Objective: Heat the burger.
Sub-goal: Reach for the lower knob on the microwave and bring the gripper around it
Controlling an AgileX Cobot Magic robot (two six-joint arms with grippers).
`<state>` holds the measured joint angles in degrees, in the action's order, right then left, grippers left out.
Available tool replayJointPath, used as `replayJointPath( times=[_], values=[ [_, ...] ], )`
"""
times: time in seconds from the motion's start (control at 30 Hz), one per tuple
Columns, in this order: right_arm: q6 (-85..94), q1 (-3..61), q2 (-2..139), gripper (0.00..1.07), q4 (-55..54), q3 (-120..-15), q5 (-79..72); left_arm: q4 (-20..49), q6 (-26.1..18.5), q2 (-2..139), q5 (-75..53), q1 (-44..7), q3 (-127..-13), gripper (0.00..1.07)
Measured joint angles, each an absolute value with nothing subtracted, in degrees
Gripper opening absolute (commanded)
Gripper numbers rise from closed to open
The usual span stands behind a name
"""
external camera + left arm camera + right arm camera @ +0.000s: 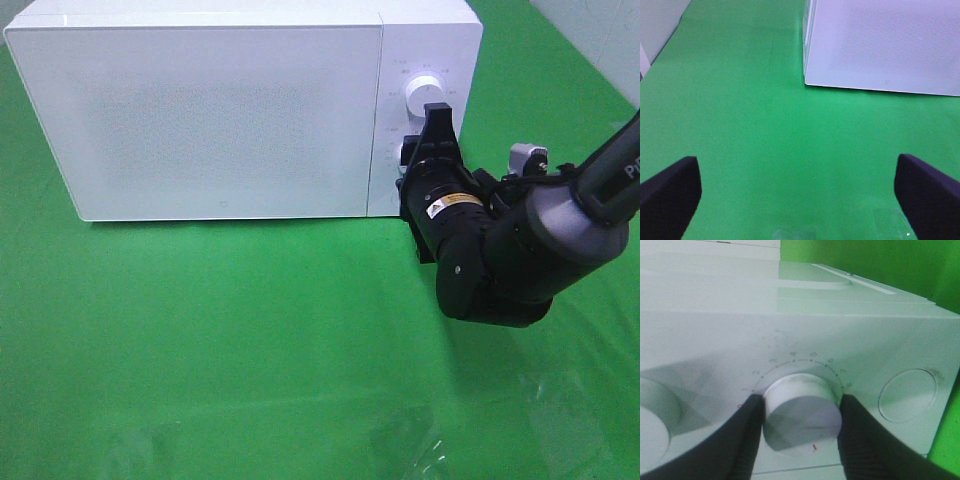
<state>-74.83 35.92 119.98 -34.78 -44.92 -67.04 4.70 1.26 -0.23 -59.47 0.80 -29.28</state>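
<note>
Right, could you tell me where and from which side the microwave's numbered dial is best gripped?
Grip the numbered dial by its side wall, a finger on each flank, coming straight at the microwave front along the dial's axis. It is a cylinder standing proud of the flat panel, so only its rim offers purchase. The right claw sits this way.

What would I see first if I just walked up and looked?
A big white microwave with its door shut fills the top of the high view, sitting on bright green cloth. At its control panel on the right, the black right gripper pinches a round white dial ringed with numbers.
</note>
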Motion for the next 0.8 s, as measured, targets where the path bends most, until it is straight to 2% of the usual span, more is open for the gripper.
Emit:
replayJointPath(
  times=[0.13, 0.23, 0.3, 0.57, 0.67, 0.77, 0.8],
  values=[
    [-74.83, 36.04, 119.98, 0.25, -35.41, -45.03, -67.04, 4.70, 1.26, -0.23, -59.47, 0.80, -29.28, 0.98],
    [-74.83, 36.04, 119.98, 0.28, -35.47, -45.03, -67.04, 4.70, 1.26, -0.23, -59.47, 0.80, -29.28, 0.98],
    [-74.83, 36.10, 119.98, 0.38, -35.70, -45.03, -67.04, 4.70, 1.26, -0.23, -59.47, 0.80, -29.28, 0.98],
    [-74.66, 36.21, 119.98, 0.48, -36.21, -45.21, -67.04, 4.70, 1.26, -0.23, -59.47, 0.80, -29.28, 0.98],
    [-73.40, 36.73, 119.98, 0.56, -34.03, -45.72, -66.52, 4.70, 1.26, -0.23, -59.47, 0.80, -29.28, 0.98],
    [-73.28, 36.84, 119.98, 0.58, -33.17, -45.72, -66.69, 4.70, 1.26, -0.23, -59.47, 0.80, -29.28, 0.98],
    [-72.99, 37.07, 119.92, 0.63, -31.46, -46.18, -67.78, 4.70, 1.26, -0.23, -59.47, 0.80, -29.28, 0.98]
  ],
)
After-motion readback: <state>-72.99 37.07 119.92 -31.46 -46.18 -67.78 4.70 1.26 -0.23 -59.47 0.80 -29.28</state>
